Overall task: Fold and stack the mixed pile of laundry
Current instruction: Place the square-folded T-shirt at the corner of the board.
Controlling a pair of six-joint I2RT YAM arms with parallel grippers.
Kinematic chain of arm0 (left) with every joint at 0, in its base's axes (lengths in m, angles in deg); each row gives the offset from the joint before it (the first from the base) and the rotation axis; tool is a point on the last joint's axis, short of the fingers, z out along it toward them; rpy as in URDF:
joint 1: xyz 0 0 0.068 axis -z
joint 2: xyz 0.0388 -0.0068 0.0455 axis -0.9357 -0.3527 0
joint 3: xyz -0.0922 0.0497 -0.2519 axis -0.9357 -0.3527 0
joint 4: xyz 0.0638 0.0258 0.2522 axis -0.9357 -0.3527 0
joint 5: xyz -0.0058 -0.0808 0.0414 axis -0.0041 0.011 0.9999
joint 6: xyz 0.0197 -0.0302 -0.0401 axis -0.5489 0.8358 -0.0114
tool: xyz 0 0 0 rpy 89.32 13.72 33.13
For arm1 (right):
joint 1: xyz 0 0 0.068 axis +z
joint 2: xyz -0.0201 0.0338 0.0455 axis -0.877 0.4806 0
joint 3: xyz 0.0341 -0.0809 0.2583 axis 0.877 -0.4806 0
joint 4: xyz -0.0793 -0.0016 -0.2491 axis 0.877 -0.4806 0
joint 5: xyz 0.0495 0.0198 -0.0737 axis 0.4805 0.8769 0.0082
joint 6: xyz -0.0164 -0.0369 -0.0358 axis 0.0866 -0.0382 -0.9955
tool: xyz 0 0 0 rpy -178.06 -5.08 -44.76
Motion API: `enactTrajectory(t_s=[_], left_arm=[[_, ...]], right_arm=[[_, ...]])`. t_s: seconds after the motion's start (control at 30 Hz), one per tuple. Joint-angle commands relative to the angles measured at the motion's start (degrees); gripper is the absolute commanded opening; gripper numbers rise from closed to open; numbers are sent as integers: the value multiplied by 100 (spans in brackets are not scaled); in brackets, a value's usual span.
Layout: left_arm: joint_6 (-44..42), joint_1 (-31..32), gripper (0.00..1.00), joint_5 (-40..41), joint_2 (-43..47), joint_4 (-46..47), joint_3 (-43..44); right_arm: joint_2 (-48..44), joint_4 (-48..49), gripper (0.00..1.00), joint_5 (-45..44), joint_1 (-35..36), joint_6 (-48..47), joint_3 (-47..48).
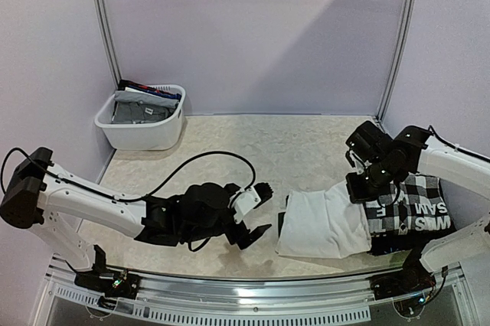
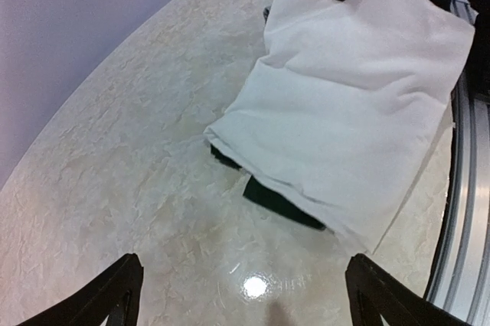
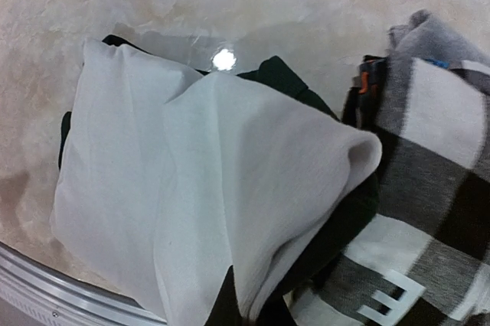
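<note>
The laundry pile lies at the front right of the table. A folded white cloth (image 1: pixel 318 223) (image 2: pixel 360 89) (image 3: pixel 153 173) with a dark part (image 2: pixel 279 200) under its edge sits left of a black-and-white checkered shirt (image 1: pixel 417 203) (image 3: pixel 436 188) bearing white letters (image 1: pixel 406 219). My right gripper (image 1: pixel 360 188) (image 3: pixel 253 314) is shut on a raised fold of the white cloth at its right side. My left gripper (image 1: pixel 264 210) (image 2: pixel 243 265) stands open well above bare table just left of the cloth, holding nothing.
A white plastic basket (image 1: pixel 164 136) with grey and dark garments stands at the back left by the wall. A grey garment (image 3: pixel 429 35) peeks out behind the checkered shirt. The metal front rail (image 1: pixel 253 295) runs along the near edge.
</note>
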Motion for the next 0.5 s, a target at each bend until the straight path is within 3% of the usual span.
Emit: enactTrajectory(t_s=[0.0,0.47], left_arm=[[121,-54,93,123,254,187,-189],[10,-105,93,137,502,313,-460]], right_arm=[[-377,-891,0,-1095,37,-381,564],[-796,-2307,0,-1260,40,-549,1980]])
